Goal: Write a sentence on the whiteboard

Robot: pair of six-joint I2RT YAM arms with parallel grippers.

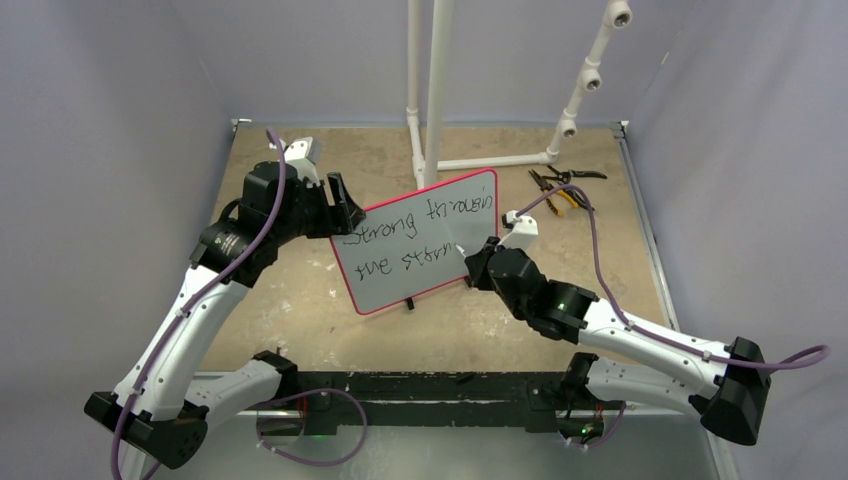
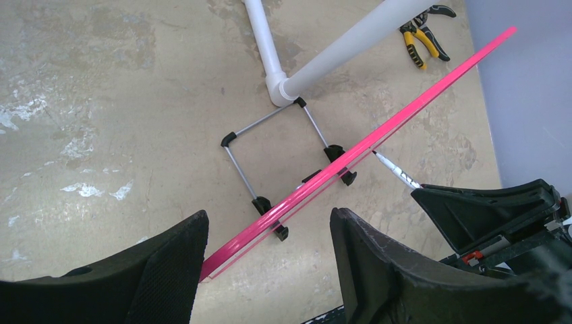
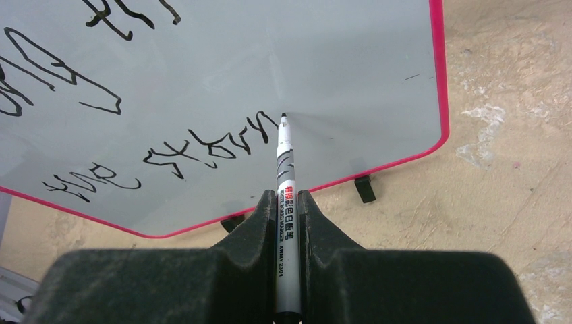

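Observation:
The whiteboard [image 1: 400,292], red-bordered, leans tilted on its small black feet mid-table. The sentence [image 1: 415,235] runs in two black handwritten lines, "Strong through" above "the storm". My right gripper [image 1: 477,262] is shut on a white marker [image 3: 286,169], whose black tip touches the board face [image 3: 351,61] at the end of the lower line [image 3: 202,145]. My left gripper [image 2: 266,219] stands open at the board's left end. The board's pink edge [image 2: 378,138] runs in between the fingers, passing behind the left one; no squeeze shows.
A white pipe frame [image 1: 430,90] rises just behind the board, its foot [image 2: 280,91] close to the board's wire stand [image 2: 270,155]. Yellow-handled pliers [image 1: 560,185] lie at the back right. Grey walls close in the table on three sides.

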